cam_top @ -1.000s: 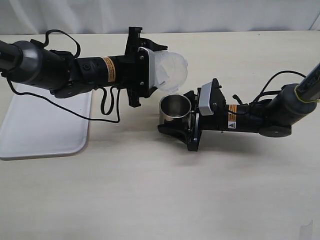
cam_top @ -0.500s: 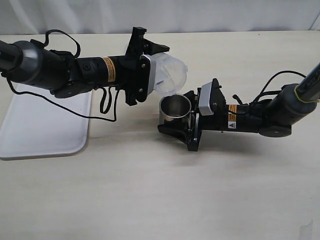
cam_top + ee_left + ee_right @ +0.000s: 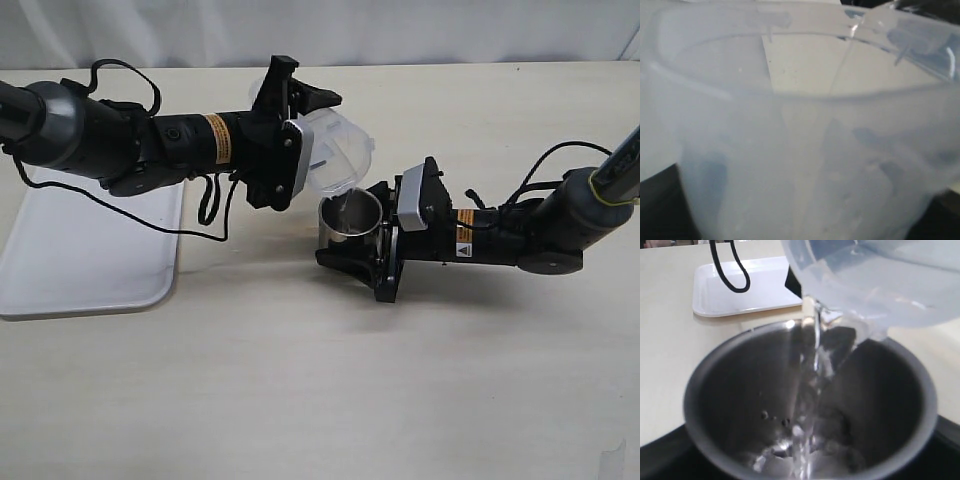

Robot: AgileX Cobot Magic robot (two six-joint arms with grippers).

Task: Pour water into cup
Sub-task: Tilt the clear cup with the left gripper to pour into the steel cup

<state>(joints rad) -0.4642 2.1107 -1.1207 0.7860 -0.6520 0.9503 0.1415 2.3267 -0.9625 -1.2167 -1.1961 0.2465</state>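
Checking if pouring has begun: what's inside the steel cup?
A thin stream of water runs into the cup from the tilted plastic container, pooling at the bottom. The container's lip covers part of the far rim; water depth is unclear.

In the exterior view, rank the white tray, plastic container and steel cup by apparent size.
1. white tray, clearly largest.
2. plastic container.
3. cup.
These two look close; the container is raised and partly hidden, so unsure.

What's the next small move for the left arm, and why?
Probably hold the tilt of the container as is: the water stream lands inside the cup, and only a shallow pool shows at the bottom, so there is room for more.
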